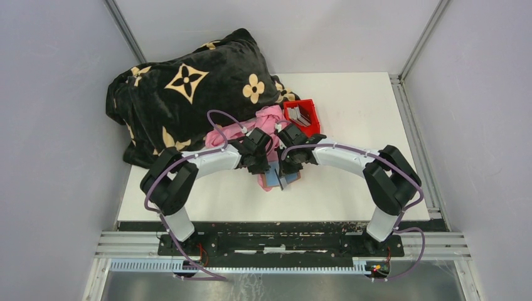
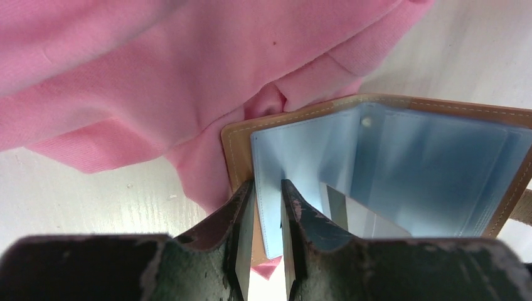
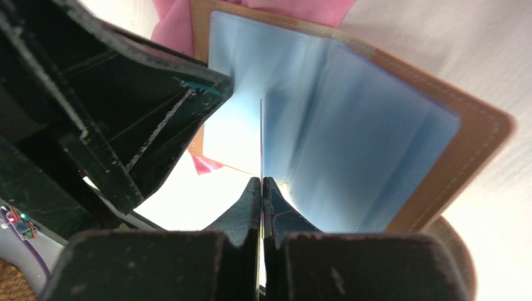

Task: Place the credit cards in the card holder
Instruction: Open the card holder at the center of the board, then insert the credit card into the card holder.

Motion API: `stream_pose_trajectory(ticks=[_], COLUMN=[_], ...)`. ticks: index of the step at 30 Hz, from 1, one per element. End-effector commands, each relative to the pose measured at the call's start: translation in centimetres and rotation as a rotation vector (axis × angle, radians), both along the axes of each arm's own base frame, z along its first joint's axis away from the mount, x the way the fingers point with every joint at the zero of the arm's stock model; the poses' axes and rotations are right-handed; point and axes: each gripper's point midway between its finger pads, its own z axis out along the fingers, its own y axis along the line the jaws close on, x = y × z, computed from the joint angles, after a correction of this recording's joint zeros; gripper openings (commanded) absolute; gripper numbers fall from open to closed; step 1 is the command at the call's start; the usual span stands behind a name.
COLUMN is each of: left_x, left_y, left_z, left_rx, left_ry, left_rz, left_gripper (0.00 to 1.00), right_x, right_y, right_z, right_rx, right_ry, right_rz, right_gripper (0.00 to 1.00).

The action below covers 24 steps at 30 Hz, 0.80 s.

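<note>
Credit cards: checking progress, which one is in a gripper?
The credit card pinched edge-on in the right gripper, over the open card holder; the other cards sit in the red bin.

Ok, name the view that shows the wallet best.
Right wrist: the open wallet looks largest, blue sleeves and brown rim clear. Left wrist cuts off its lower part; from the top the grippers partly cover both blue halves.

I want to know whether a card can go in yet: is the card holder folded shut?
No, the card holder lies spread open, with its blue inside facing the left wrist camera.
</note>
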Motion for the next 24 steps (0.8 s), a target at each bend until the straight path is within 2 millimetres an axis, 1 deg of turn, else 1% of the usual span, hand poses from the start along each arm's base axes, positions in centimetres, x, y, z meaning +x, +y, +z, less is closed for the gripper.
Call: stream_pose_trajectory(ticks=[1,8,12,16,20,24], left_x=[0.0,-0.1,0.0,0.0,-0.2,-0.4], left_y=[0.4,0.4,0.2,0.3,0.5,0.8], left_z=[-0.8,-1.7,-1.9,-2.1,-2.3,-2.6], left_rx=[0.045,0.066,0.069,0.078,0.089,0.098], left_ry=[-0.006,0.012,0.018,0.021,0.023,0.03], left_rz=[-0.008,-0.033,-0.044,-0.051,-0.055,-0.053], left_gripper=[0.29,0.29,0.29,0.29,0.29,0.28], right_x=[2.1,4.3,5.1,5.1,4.7,4.3], right_y=[-0.2,-1.5,-2.1,-2.1,-1.8,-1.6], right_z=[2.1,2.6,2.1,1.2,0.2,-0.4], right_rx=[0.069,0.142,0.171,0.205,0.238,0.274], right_ry=[-0.041,-0.037,-0.011,0.024,0.063,0.088], right_rz=[-0.039,-0.104,-0.129,-0.15,-0.167,-0.181], right_gripper=[0.01,0.01,0.01,0.01,0.01,0.01])
